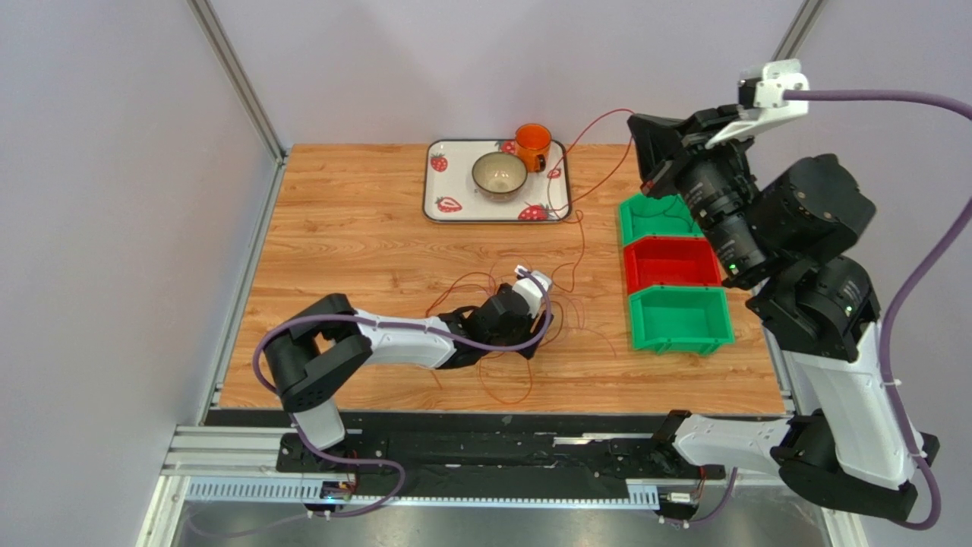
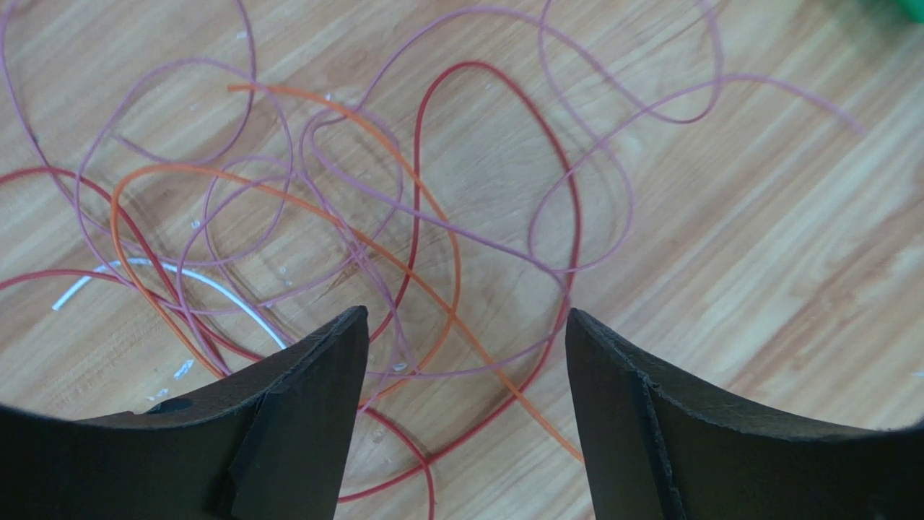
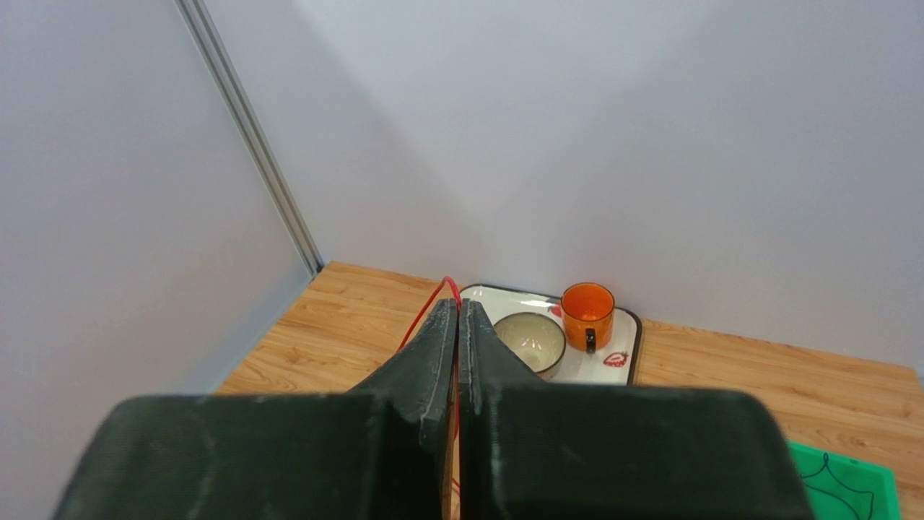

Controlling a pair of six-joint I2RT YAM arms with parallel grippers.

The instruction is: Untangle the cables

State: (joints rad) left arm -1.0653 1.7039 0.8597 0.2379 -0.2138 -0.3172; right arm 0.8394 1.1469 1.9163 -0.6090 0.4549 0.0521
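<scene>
Wood-grain worktop [image 2: 759, 271] carries the loose tangle of thin red, orange, mauve and white cables [image 2: 416, 195], lying near its middle. Directly over them hangs my left end effector [image 2: 464, 325], its black fingers spread wide above the crossing loops. To the right, my right end effector [image 3: 458, 309], raised high, is pressed together on one red strand [image 3: 425, 309] that trails down towards the heap. I judge these wires featherlight, limp and slick. They are best pinched singly on an outer loop, away from crossings, and drawn gently, lest knots tighten.
</scene>
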